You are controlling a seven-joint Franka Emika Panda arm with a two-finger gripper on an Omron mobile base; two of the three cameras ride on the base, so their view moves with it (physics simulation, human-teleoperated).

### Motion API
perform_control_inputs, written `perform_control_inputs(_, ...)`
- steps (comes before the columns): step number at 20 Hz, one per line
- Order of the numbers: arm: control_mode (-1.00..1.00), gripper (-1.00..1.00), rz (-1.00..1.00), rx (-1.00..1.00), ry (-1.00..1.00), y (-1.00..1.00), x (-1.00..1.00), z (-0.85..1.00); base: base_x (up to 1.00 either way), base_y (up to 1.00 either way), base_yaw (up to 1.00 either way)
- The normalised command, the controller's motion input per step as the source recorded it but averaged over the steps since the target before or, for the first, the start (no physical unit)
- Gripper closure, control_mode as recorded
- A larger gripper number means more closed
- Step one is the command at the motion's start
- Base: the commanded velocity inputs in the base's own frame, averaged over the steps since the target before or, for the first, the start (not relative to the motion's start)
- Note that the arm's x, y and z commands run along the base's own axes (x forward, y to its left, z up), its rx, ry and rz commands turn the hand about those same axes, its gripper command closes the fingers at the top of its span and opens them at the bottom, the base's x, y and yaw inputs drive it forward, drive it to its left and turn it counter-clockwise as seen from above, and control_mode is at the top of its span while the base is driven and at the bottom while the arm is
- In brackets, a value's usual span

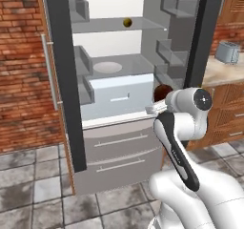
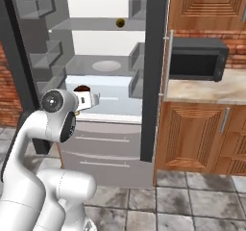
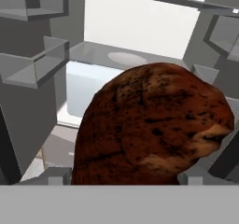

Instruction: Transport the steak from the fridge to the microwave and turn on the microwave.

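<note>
Steak (image 3: 154,125) is right up against the hand camera, a big reddish-brown lump with a paler patch low on its right side, so the gripper looks to be holding it with its jaws spread wide around the meat. From the left base view the steak (image 1: 163,91) pokes out just past the white wrist, in front of the open fridge (image 1: 119,142), about level with the pale drawer (image 1: 121,95). Farther in, a round white plate (image 1: 107,67) sits on the middle shelf and a small yellow ball (image 1: 127,22) on the shelf above. Off to the right, the microwave (image 2: 197,59) sits on the counter (image 2: 202,91), door shut, well apart from the steak. A toaster (image 1: 227,52) is on the counter too.
</note>
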Motion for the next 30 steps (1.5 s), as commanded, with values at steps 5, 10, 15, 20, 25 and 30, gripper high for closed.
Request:
perform_control_inputs(5, 1.00, 1.00, 0.00, 0.00, 0.00, 0.00, 0.00, 0.00, -0.44, -0.01, -0.10)
perform_control_inputs(10, 1.00, 1.00, 0.00, 0.00, 0.00, 0.00, 0.00, 0.00, -0.30, -0.11, -0.11)
perform_control_inputs(15, 1.00, 1.00, 0.00, 0.00, 0.00, 0.00, 0.00, 0.00, -0.11, -0.25, -0.07)
perform_control_inputs(20, 1.00, 1.00, 0.00, 0.00, 0.00, 0.00, 0.00, 0.00, -0.05, -0.37, -0.05)
perform_control_inputs(25, 1.00, 1.00, 0.00, 0.00, 0.00, 0.00, 0.00, 0.00, -0.02, -0.35, -0.21)
perform_control_inputs(30, 1.00, 1.00, 0.00, 0.00, 0.00, 0.00, 0.00, 0.00, -0.01, -0.26, -0.35)
